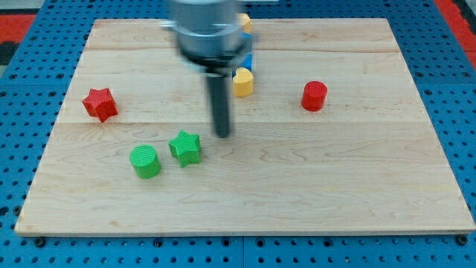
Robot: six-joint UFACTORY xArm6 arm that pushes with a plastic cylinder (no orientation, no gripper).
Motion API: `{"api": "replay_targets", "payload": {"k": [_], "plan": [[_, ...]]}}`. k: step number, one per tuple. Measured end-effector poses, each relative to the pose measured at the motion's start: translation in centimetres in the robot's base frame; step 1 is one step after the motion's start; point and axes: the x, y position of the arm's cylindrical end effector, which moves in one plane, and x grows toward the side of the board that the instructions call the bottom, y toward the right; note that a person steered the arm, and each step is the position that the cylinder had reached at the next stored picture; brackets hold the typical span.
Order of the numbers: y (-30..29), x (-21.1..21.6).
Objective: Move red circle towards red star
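Note:
The red circle (314,96) stands on the wooden board at the view's right of centre. The red star (100,103) lies near the board's left edge. My tip (223,135) is at the board's middle, well to the left of the red circle and to the right of the red star, touching neither. It is just right of and above the green star (185,147).
A green circle (145,161) sits left of the green star. A yellow block (242,82) lies above and right of my tip, with a blue block (250,61) and another yellow block (244,21) partly hidden behind the arm. The board's edge (245,232) runs along the bottom.

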Motion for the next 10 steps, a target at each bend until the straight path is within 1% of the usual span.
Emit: {"api": "replay_targets", "payload": {"k": [1, 2, 3, 4, 5, 6, 7, 8, 9, 10], "plan": [[8.3, -0.3], [11.9, -2.2], [11.4, -5.5], [9.8, -7.2], [12.7, -9.7], [8.3, -10.2], [1.7, -4.9], [4.3, -3.4], [0.7, -1.6], [-5.2, -2.2]]}}
